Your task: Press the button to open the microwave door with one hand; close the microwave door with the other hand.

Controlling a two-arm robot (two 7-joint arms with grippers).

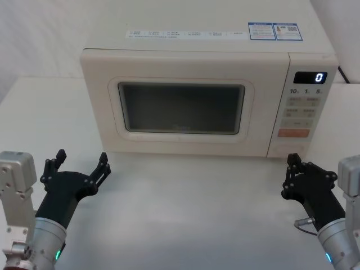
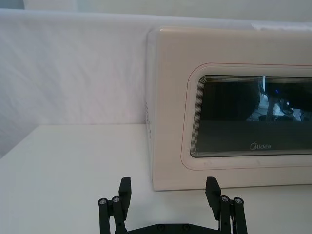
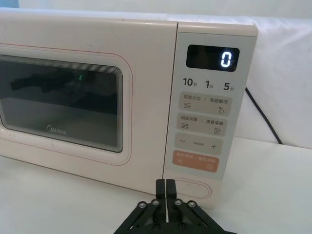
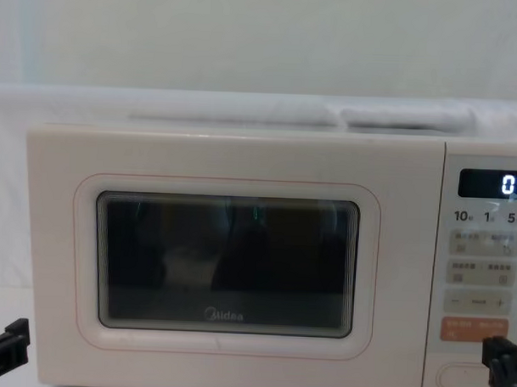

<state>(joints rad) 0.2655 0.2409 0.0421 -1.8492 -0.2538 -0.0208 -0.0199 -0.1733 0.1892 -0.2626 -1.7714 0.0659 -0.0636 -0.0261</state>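
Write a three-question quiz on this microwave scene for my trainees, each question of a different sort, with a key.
1. True or false: the door is shut.
2. Which claw is lined up with the button? A) left claw B) right claw C) neither
3. Fill in: the display reads ___.

Key:
1. True. The door sits flush with the front in the head and chest views.
2. B. In the right wrist view the right claw, fingers shut, points at the button at the bottom of the panel. The left claw is open before the door's left end.
3. 0
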